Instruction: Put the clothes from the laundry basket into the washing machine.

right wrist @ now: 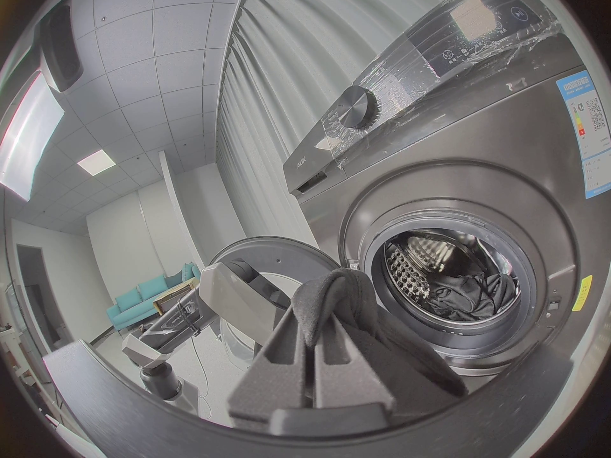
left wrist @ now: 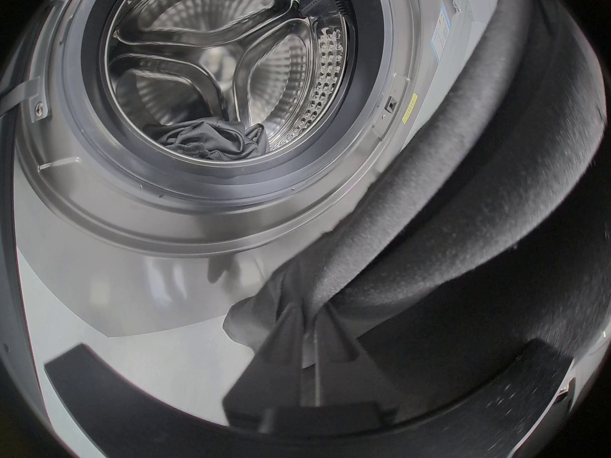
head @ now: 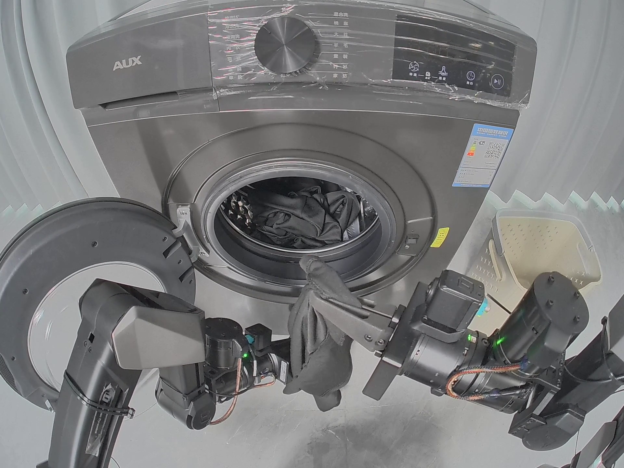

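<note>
- The grey garment [head: 318, 339] hangs upright just below the washing machine's [head: 416, 157] open mouth, and needs to go up and in.
- The right gripper [head: 320, 300] pinches its top end, nearest the mouth. The left gripper [head: 289, 365] clamps its lower part.
- Black clothes [head: 305, 219] lie inside, and the laundry basket [head: 578, 248] stands to the right.
- A blue label [head: 482, 155] and a yellow sticker [head: 440, 237] mark the machine's front.

A pale pleated curtain [head: 39, 99] hangs across the far side. The near floor [head: 403, 433] is glossy grey. Far off, a teal sofa [right wrist: 137, 300] stands against a white wall [right wrist: 121, 249], under a tiled ceiling [right wrist: 146, 65] with a lit panel [right wrist: 97, 161].
</note>
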Available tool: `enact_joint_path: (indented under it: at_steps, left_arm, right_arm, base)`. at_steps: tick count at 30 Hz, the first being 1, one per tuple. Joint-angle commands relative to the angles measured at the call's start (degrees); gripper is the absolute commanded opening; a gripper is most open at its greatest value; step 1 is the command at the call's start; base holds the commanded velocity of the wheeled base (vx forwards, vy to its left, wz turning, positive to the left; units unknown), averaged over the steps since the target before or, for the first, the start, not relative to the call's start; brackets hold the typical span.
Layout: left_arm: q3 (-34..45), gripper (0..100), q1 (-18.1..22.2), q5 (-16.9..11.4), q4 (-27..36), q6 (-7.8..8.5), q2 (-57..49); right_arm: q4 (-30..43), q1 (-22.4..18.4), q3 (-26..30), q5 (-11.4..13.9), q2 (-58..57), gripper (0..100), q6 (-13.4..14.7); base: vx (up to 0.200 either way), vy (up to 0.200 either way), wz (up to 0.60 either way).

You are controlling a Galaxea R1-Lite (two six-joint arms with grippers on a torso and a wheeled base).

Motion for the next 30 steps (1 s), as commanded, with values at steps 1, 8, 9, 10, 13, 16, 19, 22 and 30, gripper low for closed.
enact_joint_path:
  at_steps: [1, 8, 9, 10, 13, 16, 19, 22, 30]
  left_arm:
    - [-0.35, 0, -0.06, 0.03, -0.03, -0.01, 0.20]
    - [0.00, 0, 1.17, 0.21, -0.12, 0.16, -0.68]
    - [0.17, 0, 1.34, 0.21, -0.12, 0.16, -1.12]
    - [0.61, 0, 1.61, 0.21, -0.12, 0.16, -2.17]
    - [2.37, 0, 2.66, 0.21, -0.12, 0.16, -5.60]
    - [4.30, 0, 3.36, 0.21, -0.12, 0.08, -9.47]
    - [6.77, 0, 3.72, 0.12, -0.12, -0.01, -14.12]
    - [10.10, 0, 3.63, 0.12, -0.12, -0.10, -19.22]
    - [18.72, 0, 3.63, -0.14, -0.03, -0.80, -34.87]
  right_arm:
    - [0.01, -0.04, 0.49, 0.04, -0.06, 0, -0.01]
    - [0.18, -1.53, 0.84, -0.13, 0.03, 0, -0.10]
    - [0.27, -1.88, 1.02, -0.13, 0.03, 0, -0.10]
    - [0.45, -2.76, 1.46, -0.22, 0.03, 0, -0.28]
    - [0.54, -4.61, 3.13, -0.13, -0.06, 0, -0.63]
    - [0.54, -6.10, 4.36, -0.13, -0.15, 0, -0.80]
    - [0.98, -7.95, 4.97, -0.84, 0.03, 0, -1.07]
    - [0.98, -8.91, 4.97, -2.95, 0.20, 0, -1.07]
    - [1.06, -11.64, 5.06, -4.71, -1.73, 0, -0.89]
  base:
    - [0.000, 0.000, 0.00]
    - [0.000, 0.000, 0.00]
    - [0.000, 0.000, 0.00]
    - [0.000, 0.000, 0.00]
    - [0.000, 0.000, 0.00]
    - [0.000, 0.000, 0.00]
    - [0.000, 0.000, 0.00]
    - [0.000, 0.000, 0.00]
    - [0.000, 0.000, 0.00]
